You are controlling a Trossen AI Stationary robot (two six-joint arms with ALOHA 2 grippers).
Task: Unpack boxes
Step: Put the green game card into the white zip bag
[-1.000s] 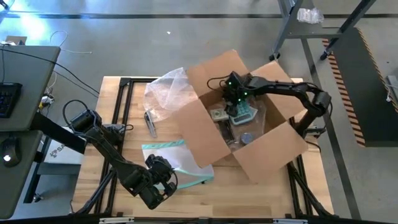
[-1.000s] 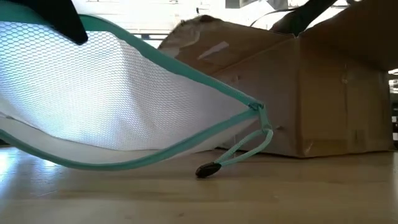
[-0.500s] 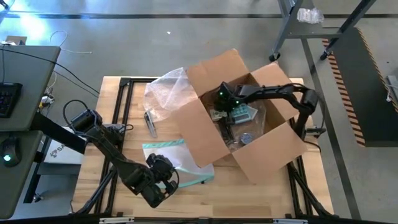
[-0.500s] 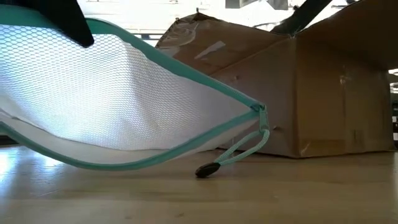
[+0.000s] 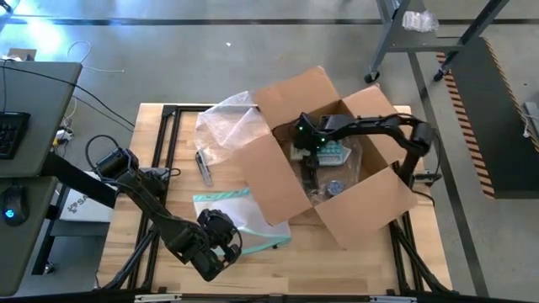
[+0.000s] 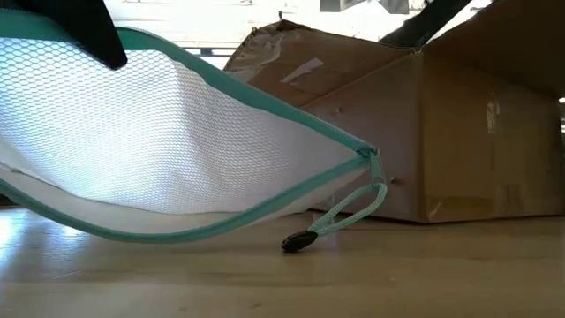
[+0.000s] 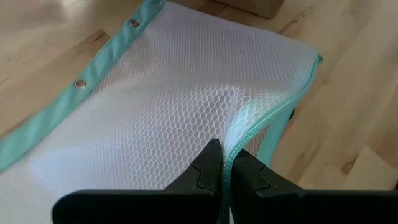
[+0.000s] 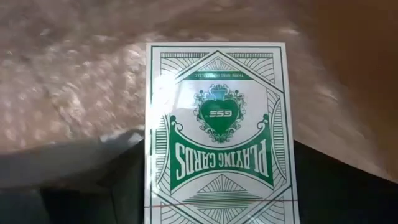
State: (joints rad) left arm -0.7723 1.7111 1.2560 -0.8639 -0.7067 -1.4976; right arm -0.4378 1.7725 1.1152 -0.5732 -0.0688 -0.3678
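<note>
The open brown cardboard box [image 5: 278,181] [image 6: 459,132] stands on the table's right half. My right gripper [image 5: 305,150] reaches down into it. Straight ahead in the right wrist view is a green and white pack of playing cards [image 8: 214,134], and the dark fingers [image 8: 348,193] stand open on either side of it. Near the table's front left, my left gripper [image 5: 221,246] [image 7: 227,165] is shut on the clear mesh pouch with a teal edge [image 5: 232,209] [image 6: 159,132]. My left gripper pinches the pouch's teal zip edge [image 7: 231,146] between its two fingers, coming slanting down from the near side. That edge is raised, and the pouch sags below it toward the table. The zip's pull cord end [image 6: 296,240] lies on the wood. My right gripper: I cannot tell whether its fingers touch the pack.
A crumpled sheet of bubble wrap [image 5: 226,126] lies left of the box, with a dark slim tool [image 5: 204,167] beside it. Inside the box are a teal item [image 5: 334,151] and a small round thing [image 5: 334,187]. A desk with a keyboard [image 5: 13,135] stands to the left.
My right gripper has sunk lower inside the box, over the pack of cards. My left gripper has kept the pouch raised in the same place.
</note>
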